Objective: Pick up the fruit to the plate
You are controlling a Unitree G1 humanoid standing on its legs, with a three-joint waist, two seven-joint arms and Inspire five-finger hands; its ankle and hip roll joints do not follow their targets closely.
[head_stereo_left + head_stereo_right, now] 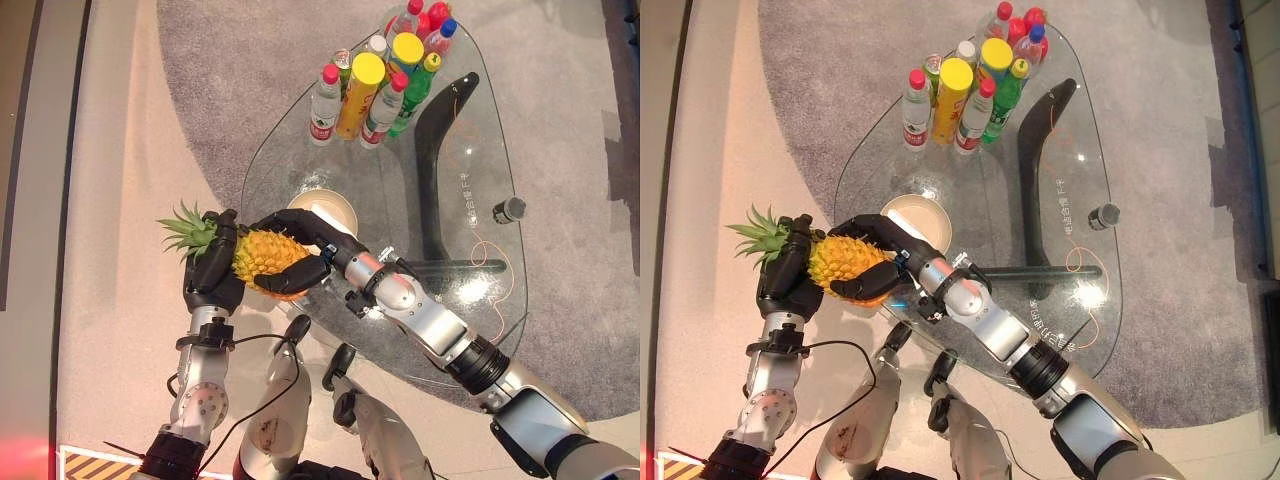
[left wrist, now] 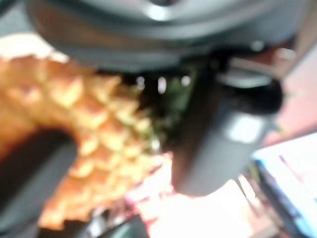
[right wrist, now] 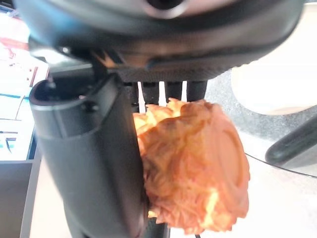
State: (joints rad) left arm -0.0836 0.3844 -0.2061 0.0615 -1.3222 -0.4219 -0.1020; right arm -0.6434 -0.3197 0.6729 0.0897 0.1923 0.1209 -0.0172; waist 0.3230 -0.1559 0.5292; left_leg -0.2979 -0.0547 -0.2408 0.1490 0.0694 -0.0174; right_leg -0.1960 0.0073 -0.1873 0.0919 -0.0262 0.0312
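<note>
Both robot hands are curled round the pineapple (image 1: 268,258): the left robot hand (image 1: 212,272) clasps its crown end, the right robot hand (image 1: 305,238) wraps its body from the surface side. The fruit is held in the air off the glass surface (image 1: 470,150) edge, just at 7 o'clock of the plate (image 1: 335,208). Lifting looks done; carrying it over and setting it on the plate remains.

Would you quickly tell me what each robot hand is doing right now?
Left robot hand: closed around the pineapple at its crown end.
Right robot hand: closed around the pineapple's body, just short of the plate.
</note>
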